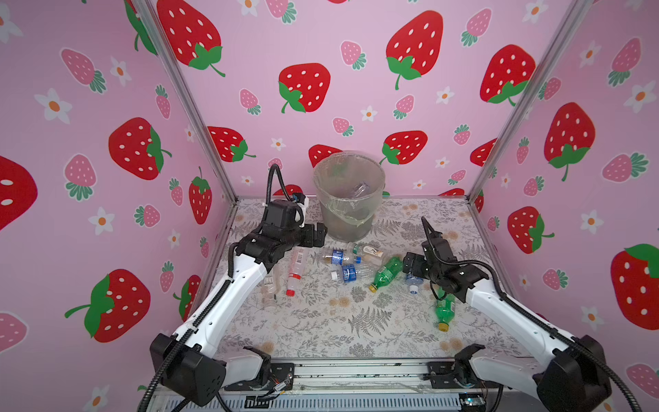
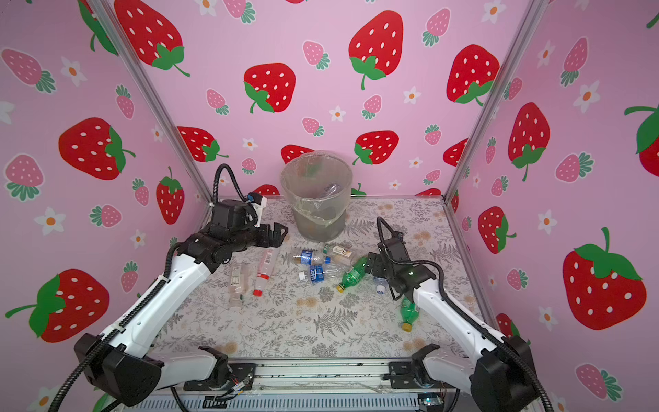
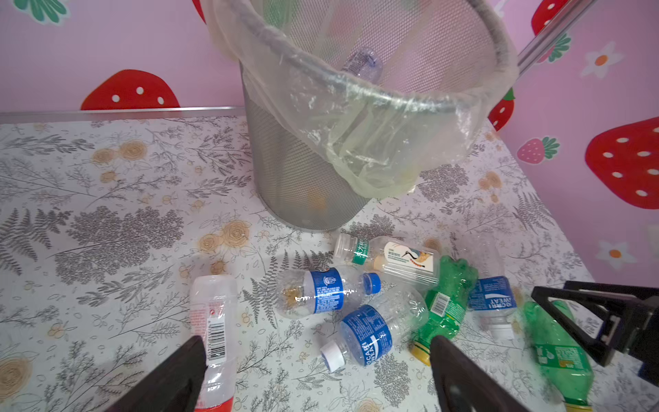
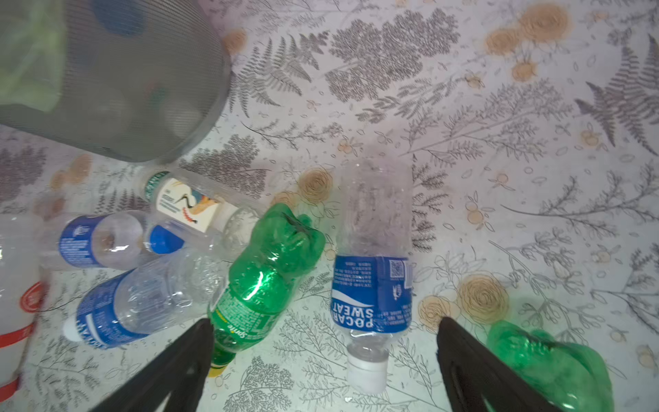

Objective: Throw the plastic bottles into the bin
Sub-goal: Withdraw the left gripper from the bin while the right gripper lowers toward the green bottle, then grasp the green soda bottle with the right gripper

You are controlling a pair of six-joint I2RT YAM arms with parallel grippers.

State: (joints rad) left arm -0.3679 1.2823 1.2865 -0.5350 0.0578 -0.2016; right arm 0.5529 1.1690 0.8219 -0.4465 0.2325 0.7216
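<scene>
At the back of the fern-patterned tabletop (image 1: 321, 321) stands the round grey mesh bin lined with a clear bag (image 1: 344, 228). It holds at least one clear crumpled bottle (image 1: 360, 188), and dimmer shapes show lower down. We count eight small plastic bottles (image 1: 347, 274) lying before it, two of them green. The left gripper (image 1: 320, 233) hovers just beside the bin, jaws wide and empty. The right gripper (image 4: 321, 335) hangs wide over a blue-labelled white-capped bottle (image 4: 371, 285), gripping nothing. We judge most of the task still unfinished
</scene>
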